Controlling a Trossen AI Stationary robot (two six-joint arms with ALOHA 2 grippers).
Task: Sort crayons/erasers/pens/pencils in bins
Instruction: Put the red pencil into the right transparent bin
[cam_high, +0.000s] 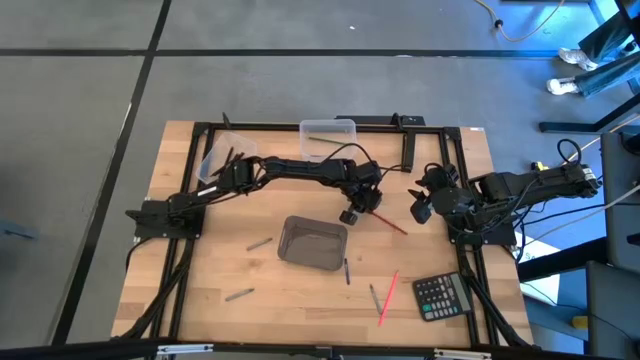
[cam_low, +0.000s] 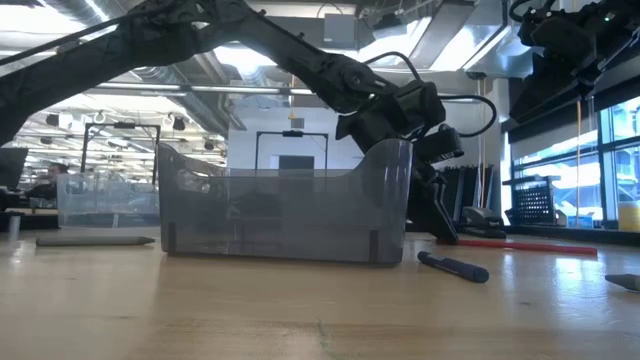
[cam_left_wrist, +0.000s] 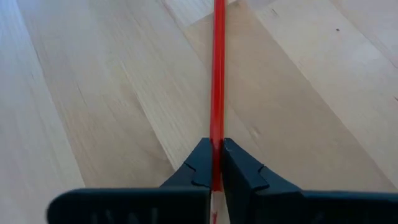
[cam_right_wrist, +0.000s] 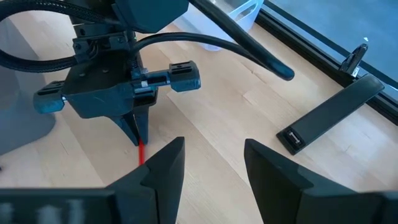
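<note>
Now the left hand (cam_left_wrist: 216, 171) pinches a red pencil (cam_left_wrist: 218, 74) low over the surface (cam_left_wrist: 93, 93), beside the smoky bin (cam_high: 313, 243); the right hand (cam_right_wrist: 208, 165) waits spread nearby.

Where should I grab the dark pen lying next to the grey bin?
Pinch the pen mid-shaft from above, closing across its length: it lies flat, one end by the grey bin corner, so favour the free end. The left end effector holds a red stick; the right end effector is open.

Overhead sees the whole table (cam_high: 200, 260); low looks level; only the left wrist view closely shows the red pencil (cam_left_wrist: 218, 74).
</note>
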